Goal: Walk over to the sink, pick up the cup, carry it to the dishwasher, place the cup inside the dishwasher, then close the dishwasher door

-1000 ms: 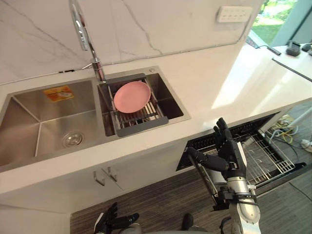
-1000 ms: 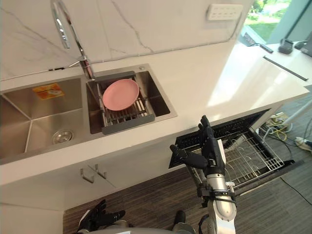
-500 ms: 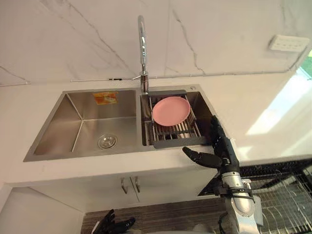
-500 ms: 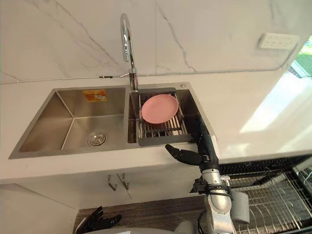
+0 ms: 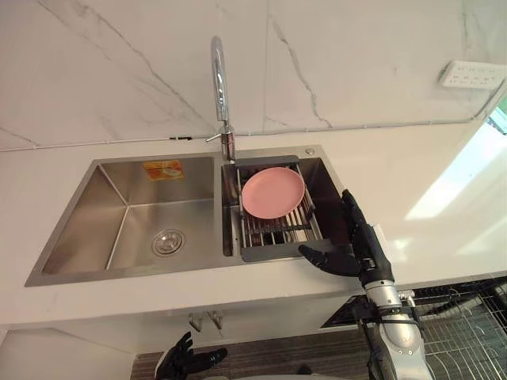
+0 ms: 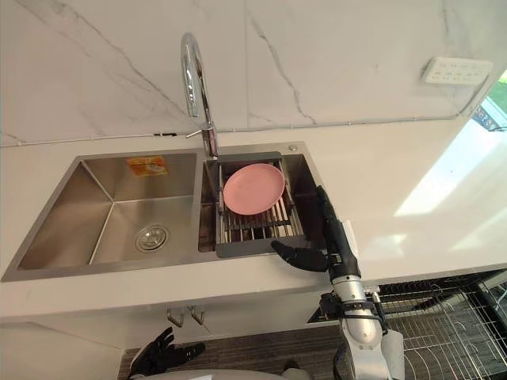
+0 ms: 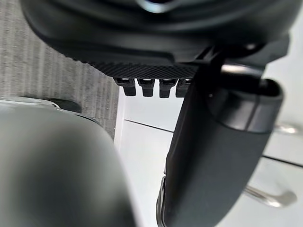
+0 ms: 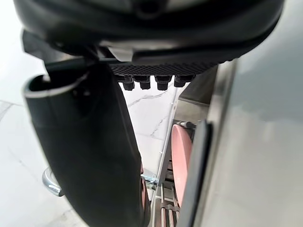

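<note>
Down by the striped floor (image 5: 277, 356), nearest to us, our left hand (image 5: 186, 360) hangs loose with its fingers spread and nothing in it. Just beyond it are the white cupboard doors with their two metal handles (image 5: 204, 321). To the right at that low level the dishwasher (image 6: 428, 283) stands open under the table's edge, its wire rack (image 6: 451, 332) pulled out.

Higher up, our right hand (image 5: 366, 257) is raised in front of the table (image 5: 412, 182). Its fingers are straight, the thumb is stretched out to the left, and it is empty. We see it against the front right corner of the sink (image 5: 87, 214), and we cannot tell whether it touches the rim.

The sink has two steel basins. The left one holds a drain (image 5: 167, 241) and an orange sticker (image 5: 162, 168) on its back wall. Across the right one sits a grey drying rack (image 5: 269, 253) with a pink plate (image 5: 272, 191) lying on its bars.

Behind, between the basins, rises a curved chrome tap (image 5: 219, 87). Farthest back is the marble wall (image 5: 119, 71), with a white socket (image 5: 474, 75) at the right.

Where the cup is, we cannot tell.
</note>
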{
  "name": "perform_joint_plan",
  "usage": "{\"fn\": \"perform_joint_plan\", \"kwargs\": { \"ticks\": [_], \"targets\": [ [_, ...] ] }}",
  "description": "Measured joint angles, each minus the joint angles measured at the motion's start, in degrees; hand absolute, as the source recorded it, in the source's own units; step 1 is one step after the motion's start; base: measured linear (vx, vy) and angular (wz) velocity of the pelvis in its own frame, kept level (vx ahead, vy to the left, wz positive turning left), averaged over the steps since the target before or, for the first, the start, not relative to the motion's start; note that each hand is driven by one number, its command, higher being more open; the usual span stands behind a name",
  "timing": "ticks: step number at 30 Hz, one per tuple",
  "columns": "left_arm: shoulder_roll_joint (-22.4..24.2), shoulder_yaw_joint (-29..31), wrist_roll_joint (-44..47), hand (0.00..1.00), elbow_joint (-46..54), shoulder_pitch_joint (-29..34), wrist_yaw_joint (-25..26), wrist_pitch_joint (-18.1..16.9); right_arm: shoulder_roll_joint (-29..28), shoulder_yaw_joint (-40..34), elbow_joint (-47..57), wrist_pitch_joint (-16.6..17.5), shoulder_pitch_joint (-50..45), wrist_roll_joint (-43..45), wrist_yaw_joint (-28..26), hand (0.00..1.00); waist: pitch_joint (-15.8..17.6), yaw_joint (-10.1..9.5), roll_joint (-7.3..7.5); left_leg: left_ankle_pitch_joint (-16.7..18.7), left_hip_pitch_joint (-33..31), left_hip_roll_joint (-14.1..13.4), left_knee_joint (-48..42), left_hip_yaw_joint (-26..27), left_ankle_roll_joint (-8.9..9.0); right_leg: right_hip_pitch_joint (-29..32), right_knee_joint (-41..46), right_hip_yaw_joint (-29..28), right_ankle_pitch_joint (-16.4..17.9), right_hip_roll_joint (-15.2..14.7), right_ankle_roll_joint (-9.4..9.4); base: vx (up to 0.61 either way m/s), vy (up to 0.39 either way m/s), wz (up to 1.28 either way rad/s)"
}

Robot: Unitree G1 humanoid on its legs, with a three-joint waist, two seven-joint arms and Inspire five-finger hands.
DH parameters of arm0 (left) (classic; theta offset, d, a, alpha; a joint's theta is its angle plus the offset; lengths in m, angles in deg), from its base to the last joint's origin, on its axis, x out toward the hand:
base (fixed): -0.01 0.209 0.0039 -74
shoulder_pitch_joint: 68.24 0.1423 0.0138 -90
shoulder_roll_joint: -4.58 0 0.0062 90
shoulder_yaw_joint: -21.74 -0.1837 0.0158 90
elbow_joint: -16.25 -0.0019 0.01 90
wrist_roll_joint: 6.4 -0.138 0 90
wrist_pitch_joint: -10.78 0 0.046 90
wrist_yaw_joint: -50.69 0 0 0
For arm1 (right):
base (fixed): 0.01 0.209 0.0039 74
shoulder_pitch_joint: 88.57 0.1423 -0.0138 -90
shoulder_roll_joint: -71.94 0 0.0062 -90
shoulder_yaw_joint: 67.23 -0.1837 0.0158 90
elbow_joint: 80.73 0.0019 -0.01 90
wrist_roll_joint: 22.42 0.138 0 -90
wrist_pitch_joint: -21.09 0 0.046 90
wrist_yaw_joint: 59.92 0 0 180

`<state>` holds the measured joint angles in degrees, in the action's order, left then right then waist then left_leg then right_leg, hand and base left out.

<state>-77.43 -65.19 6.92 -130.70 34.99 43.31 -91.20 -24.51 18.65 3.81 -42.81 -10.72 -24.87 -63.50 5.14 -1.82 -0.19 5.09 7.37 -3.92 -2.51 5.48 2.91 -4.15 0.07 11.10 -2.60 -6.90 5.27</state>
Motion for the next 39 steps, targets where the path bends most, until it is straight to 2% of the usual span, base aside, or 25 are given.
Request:
{"fn": "perform_joint_plan", "kwargs": {
  "ticks": [2,3,10,15,19,23,24,30,39],
  "targets": [
    [0.1,0.3,0.0,1.00,0.0,0.5,0.0,0.0,0.0,0.0,-0.8,-0.4,1.1,-0.1,0.0,1.00,0.0,-0.40,0.08,-0.9,0.7,0.0,1.9,-0.3,0.12,-0.2,-0.5,0.4,0.0,0.0,-0.02,0.01,-0.028,0.13],
    [-0.5,1.1,-1.3,1.00,0.1,1.0,0.0,0.4,-0.1,0.0,-3.0,-1.7,2.8,-1.7,1.2,1.00,-0.1,0.03,2.05,-2.3,3.1,0.2,5.1,-0.9,0.18,-2.1,-1.9,1.3,-0.2,0.4,0.02,0.00,0.000,0.00],
    [-0.6,1.1,-1.3,1.00,0.1,1.0,0.0,0.4,-0.1,0.0,-3.0,-1.7,2.8,-1.7,1.1,1.00,-0.1,0.08,2.05,-2.3,3.1,0.0,5.1,-0.8,0.18,-2.1,-1.9,1.3,-0.2,0.4,0.02,0.00,0.000,0.00],
    [-0.8,1.3,-1.4,1.00,0.0,1.0,0.0,0.4,-0.2,-0.6,-3.0,-3.1,2.8,0.7,-0.9,1.00,-0.1,0.15,2.05,-2.3,3.1,0.0,5.0,0.1,0.19,-2.1,-1.8,1.5,-0.2,-0.2,0.10,0.00,0.000,0.00],
    [-0.6,2.3,-1.6,1.00,0.0,1.1,0.0,0.4,-0.8,-3.7,-2.9,-3.9,2.9,2.8,-1.7,1.00,-0.1,0.07,2.08,-1.9,2.8,-0.2,4.1,5.6,0.54,-2.4,-0.8,2.0,0.1,-1.2,0.53,-0.05,0.023,0.07],
    [-0.4,3.3,-2.2,1.00,0.0,1.4,-0.1,0.4,-0.8,-6.7,-2.1,-3.8,3.1,2.6,-0.6,1.00,-0.1,0.02,2.06,-1.2,3.2,-0.1,3.7,8.4,0.69,-2.8,-0.1,2.2,0.4,-2.1,1.14,-0.03,0.026,0.05],
    [-0.4,3.3,-2.3,1.00,0.0,1.7,-0.1,0.4,-0.5,-7.1,-1.3,-3.8,3.2,2.1,0.2,1.00,-0.2,0.04,1.91,-1.2,3.2,-0.2,3.6,9.7,0.73,-2.8,0.0,2.3,0.4,-2.4,1.33,-0.01,0.034,0.04],
    [-0.4,3.4,-3.8,1.00,0.0,2.7,-0.1,0.4,-0.4,-7.8,0.1,-3.8,4.9,-2.4,1.1,1.00,-0.2,-0.11,1.92,-1.5,3.3,0.0,3.6,9.8,0.40,-2.9,0.0,2.4,0.4,-2.7,1.56,0.00,0.006,0.00],
    [-0.1,3.8,-4.6,1.00,0.1,2.7,-0.1,0.9,4.2,-7.9,0.0,-4.7,8.2,-13.2,1.7,1.00,-0.4,-0.39,1.65,-1.8,4.0,0.1,3.9,9.3,0.17,-3.8,-0.1,2.9,0.4,-2.6,1.56,-0.02,-0.008,0.02]
  ]
}}
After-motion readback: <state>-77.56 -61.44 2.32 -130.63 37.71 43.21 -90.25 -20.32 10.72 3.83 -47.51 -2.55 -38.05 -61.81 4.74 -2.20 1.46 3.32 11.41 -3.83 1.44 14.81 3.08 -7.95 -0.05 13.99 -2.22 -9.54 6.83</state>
